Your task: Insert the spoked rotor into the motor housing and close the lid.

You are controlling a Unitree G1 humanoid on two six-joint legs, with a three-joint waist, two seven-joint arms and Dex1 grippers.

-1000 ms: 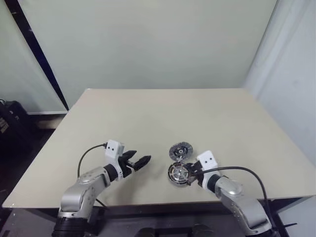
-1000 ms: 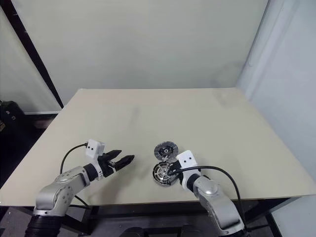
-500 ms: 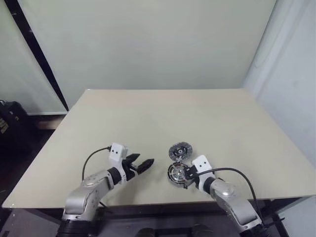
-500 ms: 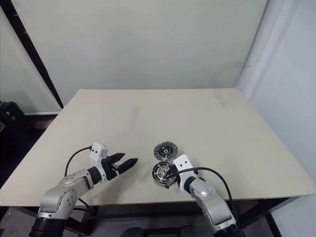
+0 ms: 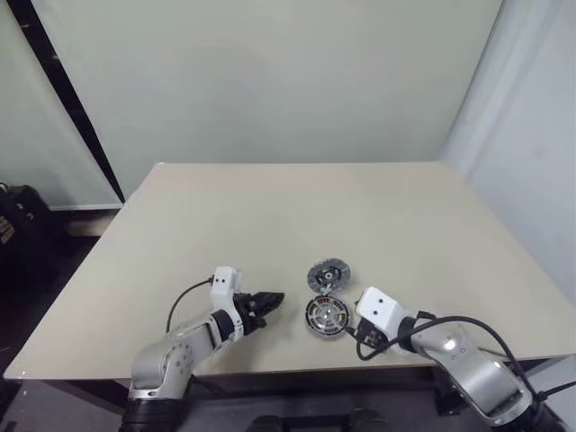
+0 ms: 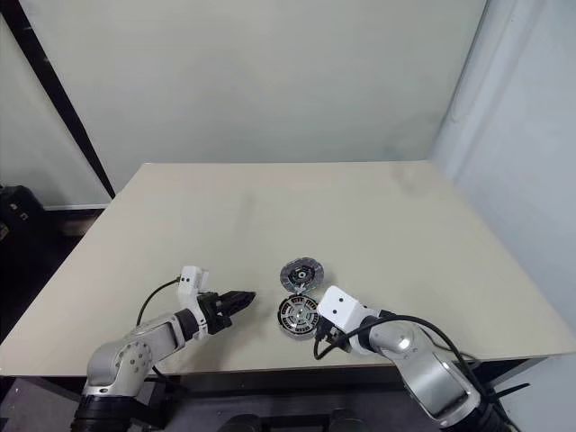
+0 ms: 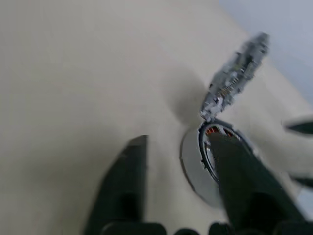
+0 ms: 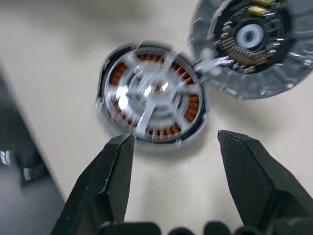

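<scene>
No readable writing on the motor housing (image 8: 151, 93) or lid (image 8: 252, 46)

Parts near the front edge of the table

On the table (image 5: 297, 207), the spoked rotor (image 8: 154, 93) sits in the motor housing (image 5: 327, 317); the open lid (image 5: 328, 274) lies just behind, touching it. The left gripper (image 5: 270, 300) is left of the housing, the right gripper (image 6: 317, 335) right.
</scene>
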